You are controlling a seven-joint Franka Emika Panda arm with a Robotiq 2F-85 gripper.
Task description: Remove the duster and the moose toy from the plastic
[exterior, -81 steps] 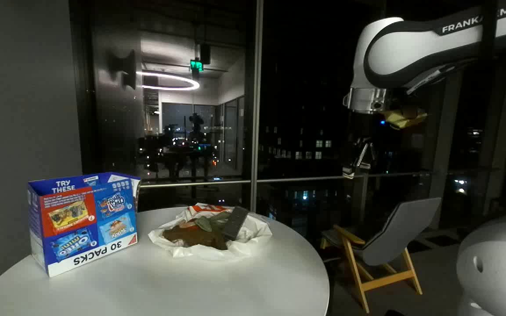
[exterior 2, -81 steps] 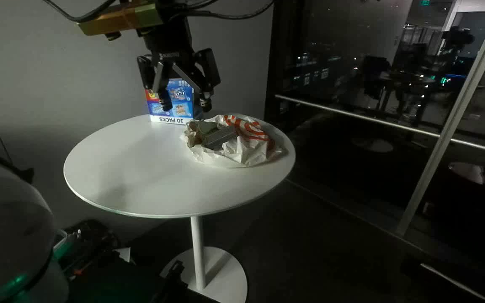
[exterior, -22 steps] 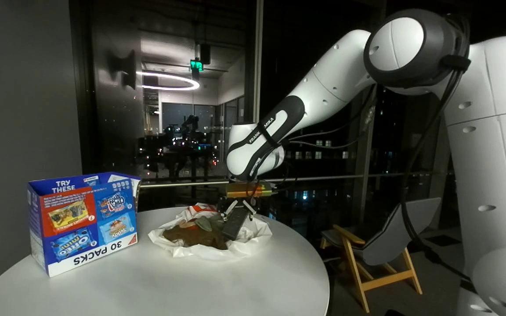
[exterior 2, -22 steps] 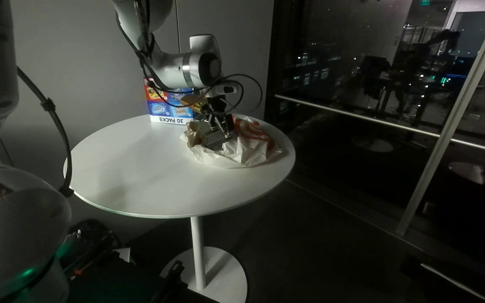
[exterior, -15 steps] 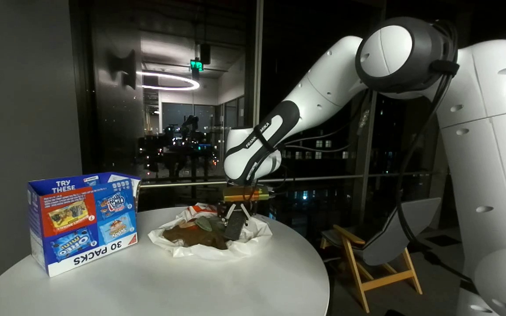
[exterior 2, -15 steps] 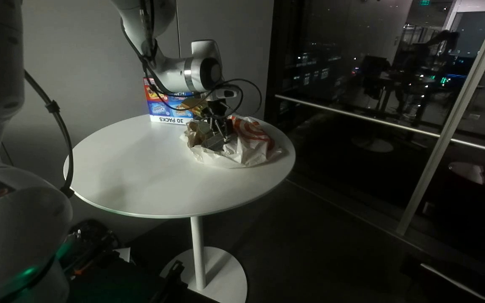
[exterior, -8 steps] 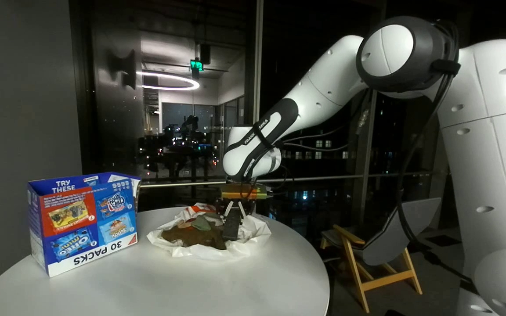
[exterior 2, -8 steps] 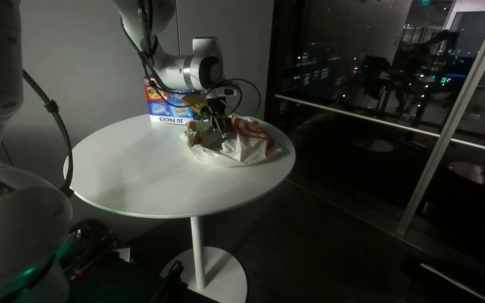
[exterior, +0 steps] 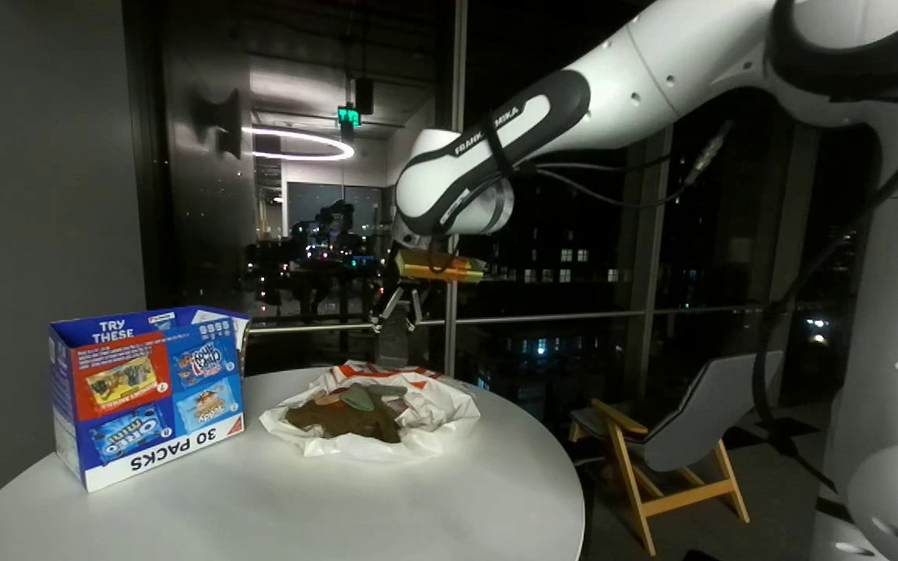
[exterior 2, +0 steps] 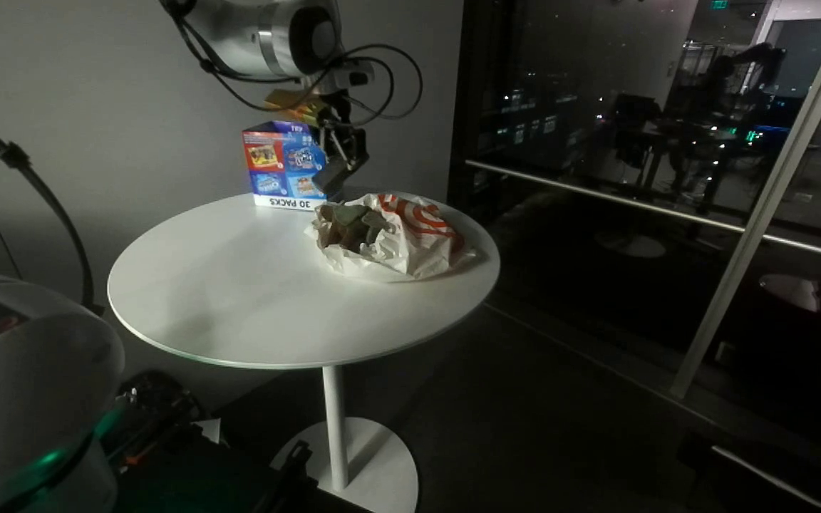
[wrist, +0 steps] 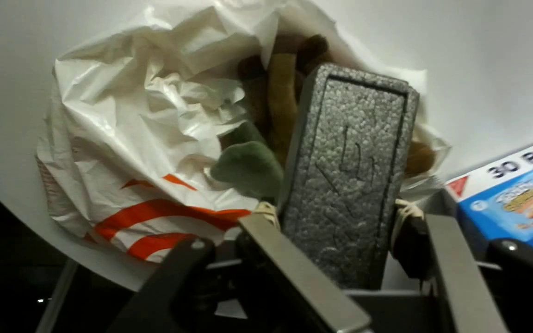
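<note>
The duster is a dark grey foam block (wrist: 354,134), clamped along its two long sides between my fingertips in the wrist view. My gripper (exterior: 397,321) is shut on it and holds the duster (exterior: 393,348) in the air above the far edge of the plastic bag. In an exterior view, the gripper (exterior 2: 345,160) holds the duster (exterior 2: 332,178) tilted. The moose toy (exterior: 340,421) is brown plush with grey-green parts and lies in the open white plastic bag (exterior: 433,446). In the wrist view, the duster hides part of the moose toy (wrist: 281,104).
A blue and red snack box (exterior: 160,397) stands on the round white table (exterior: 387,506) beside the bag, near the gripper. The bag's orange-printed side (exterior 2: 417,217) is crumpled. A grey chair (exterior: 698,413) stands beyond the table. Glass windows and a rail are behind.
My open gripper came down over the bag and closed on the duster. In the last half second it rose with the duster, out of the bag. The moose toy stays in the bag.
</note>
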